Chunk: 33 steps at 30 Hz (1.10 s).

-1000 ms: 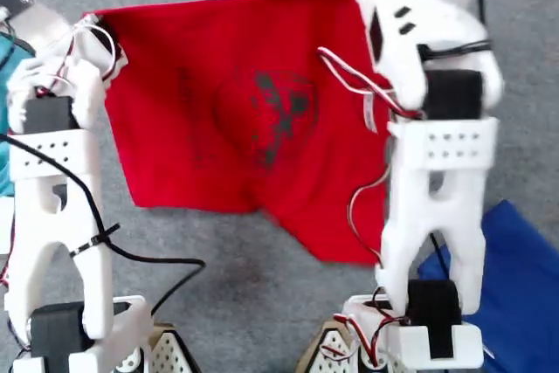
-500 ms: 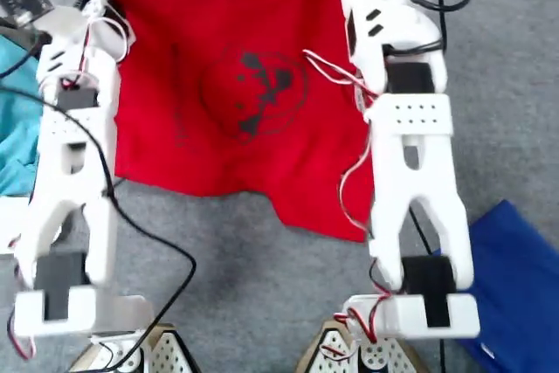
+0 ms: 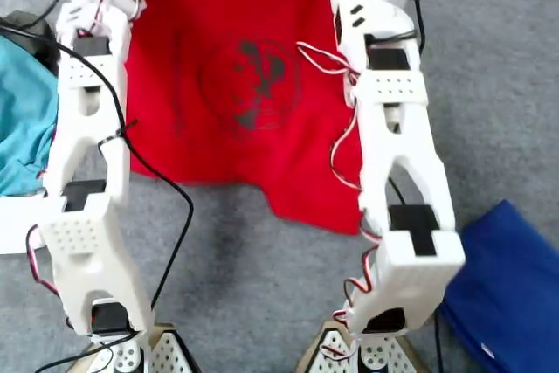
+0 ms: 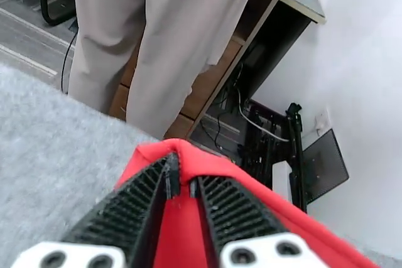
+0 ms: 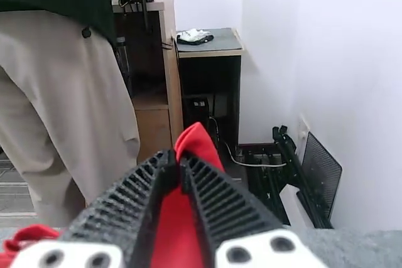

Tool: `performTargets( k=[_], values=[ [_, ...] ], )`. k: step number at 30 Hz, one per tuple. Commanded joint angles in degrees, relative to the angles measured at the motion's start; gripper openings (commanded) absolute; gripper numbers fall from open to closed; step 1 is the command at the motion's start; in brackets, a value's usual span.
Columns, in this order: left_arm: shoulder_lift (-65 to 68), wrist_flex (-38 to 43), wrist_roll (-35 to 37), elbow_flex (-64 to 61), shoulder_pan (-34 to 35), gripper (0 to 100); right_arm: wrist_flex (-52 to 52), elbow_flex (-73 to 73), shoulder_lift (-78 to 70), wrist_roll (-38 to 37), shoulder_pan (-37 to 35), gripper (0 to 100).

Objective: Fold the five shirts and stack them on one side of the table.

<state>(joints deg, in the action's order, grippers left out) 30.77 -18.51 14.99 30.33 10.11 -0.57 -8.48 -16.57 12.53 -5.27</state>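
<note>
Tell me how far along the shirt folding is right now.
Done: nothing looks stacked yet. In hand: the left gripper and right gripper each pinch the far edge of the red shirt, which hangs from them above the table. Left: folding it, plus the teal shirt lying loose at one edge and the blue shirt at a near corner; I cannot tell whether that one is folded.
</note>
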Motion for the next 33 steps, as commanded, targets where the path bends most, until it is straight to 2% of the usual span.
performTargets(
  k=[1, 4, 8, 15, 24, 28, 33],
  values=[
    [1.89, -1.85, -0.26, 12.66, -1.23, 2, -1.32, -8.22, -2.59, 0.62, 1.27, 0.5],
    [5.49, -2.02, -0.53, 19.16, -2.2, 2, -1.32, -12.62, -5.67, 0.62, 1.27, 0.5],
    [9.89, -1.85, -5.63, 25.93, -3.96, 2, -1.23, -17.8, -9.01, 0.53, 1.45, 0.5],
    [14.46, -2.02, -8.97, 35.43, -2.81, 2, -1.23, -24.22, -12.88, 0.26, 1.45, 0.5],
    [15.43, -3.16, -8.62, 37.19, -0.53, 2, 0.09, -27.91, -12.97, 0.18, 1.27, 0.5],
    [15.25, -11.69, -8.62, 43.08, 0.26, 2, 5.98, -29.58, -9.1, 0.35, 1.45, 0.5],
    [15.34, -35.16, -8.53, 64.09, 0.97, 2, 12.48, -30.37, -0.84, 0.26, 1.45, 0.5]
  ],
)
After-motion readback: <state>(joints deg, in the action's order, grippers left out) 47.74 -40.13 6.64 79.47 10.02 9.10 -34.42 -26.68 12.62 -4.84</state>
